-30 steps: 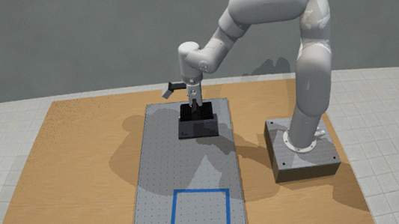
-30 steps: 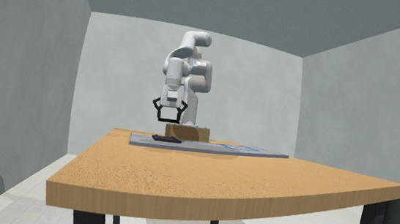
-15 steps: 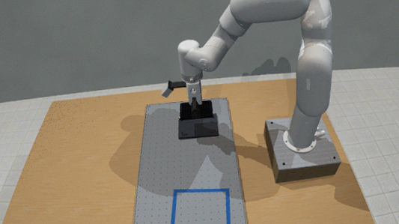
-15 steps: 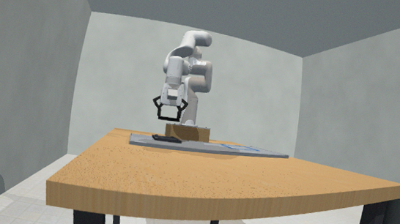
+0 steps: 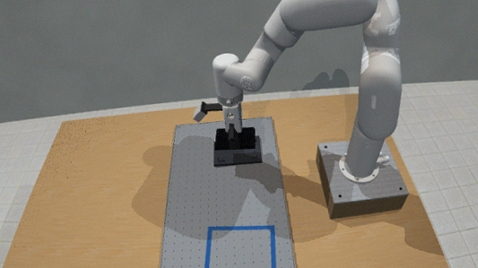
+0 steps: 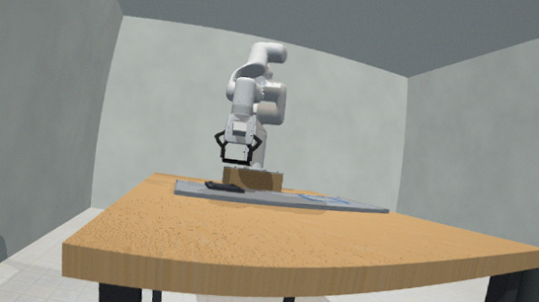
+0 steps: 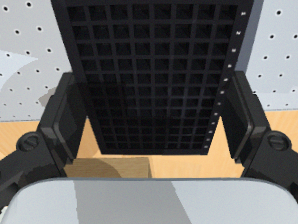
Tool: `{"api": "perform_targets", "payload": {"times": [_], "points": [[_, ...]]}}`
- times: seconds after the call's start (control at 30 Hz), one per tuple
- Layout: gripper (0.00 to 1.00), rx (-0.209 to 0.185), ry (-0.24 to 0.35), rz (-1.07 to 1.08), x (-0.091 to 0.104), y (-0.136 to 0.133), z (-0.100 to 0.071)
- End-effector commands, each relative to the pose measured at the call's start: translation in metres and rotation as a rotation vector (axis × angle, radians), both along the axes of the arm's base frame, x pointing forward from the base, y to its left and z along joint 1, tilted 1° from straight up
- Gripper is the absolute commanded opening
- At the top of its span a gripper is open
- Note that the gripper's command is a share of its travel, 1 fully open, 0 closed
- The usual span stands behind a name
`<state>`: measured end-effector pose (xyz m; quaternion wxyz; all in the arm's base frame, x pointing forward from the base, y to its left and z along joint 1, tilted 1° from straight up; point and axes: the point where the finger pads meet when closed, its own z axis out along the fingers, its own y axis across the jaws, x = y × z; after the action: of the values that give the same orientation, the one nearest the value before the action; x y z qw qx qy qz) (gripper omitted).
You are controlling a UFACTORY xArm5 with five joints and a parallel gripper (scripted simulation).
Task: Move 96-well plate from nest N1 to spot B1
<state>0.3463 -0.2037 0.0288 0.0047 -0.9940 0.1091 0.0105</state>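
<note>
The black 96-well plate (image 5: 238,137) hangs level between my fingers, wells up, a little above the dark plate nest N1 (image 5: 238,156) at the far end of the grey deck. In the wrist view the plate (image 7: 153,63) fills the frame, with my gripper (image 7: 153,89) clamped on its two long sides. From the side, my gripper (image 6: 235,160) holds the plate clear above the empty nest (image 6: 224,189). The blue taped outline B1 (image 5: 240,250) lies at the near end of the deck and also shows in the side view (image 6: 324,199).
The grey perforated deck (image 5: 225,208) lies on the wooden table. My arm's grey base block (image 5: 361,179) stands to the right of the deck. The arm's shadow falls across the deck's middle.
</note>
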Motion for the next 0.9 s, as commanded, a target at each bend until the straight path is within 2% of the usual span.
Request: {"api": "perform_targets", "payload": {"times": [0.0, 0.8, 0.87], "points": [[0.0, -0.003, -0.003, -0.001, 0.004, 0.016, 0.001], [0.0, -0.005, 0.0, -0.001, 0.016, 0.088, -0.002], [0.0, -0.005, 0.0, -0.001, 0.016, 0.088, -0.002]]}}
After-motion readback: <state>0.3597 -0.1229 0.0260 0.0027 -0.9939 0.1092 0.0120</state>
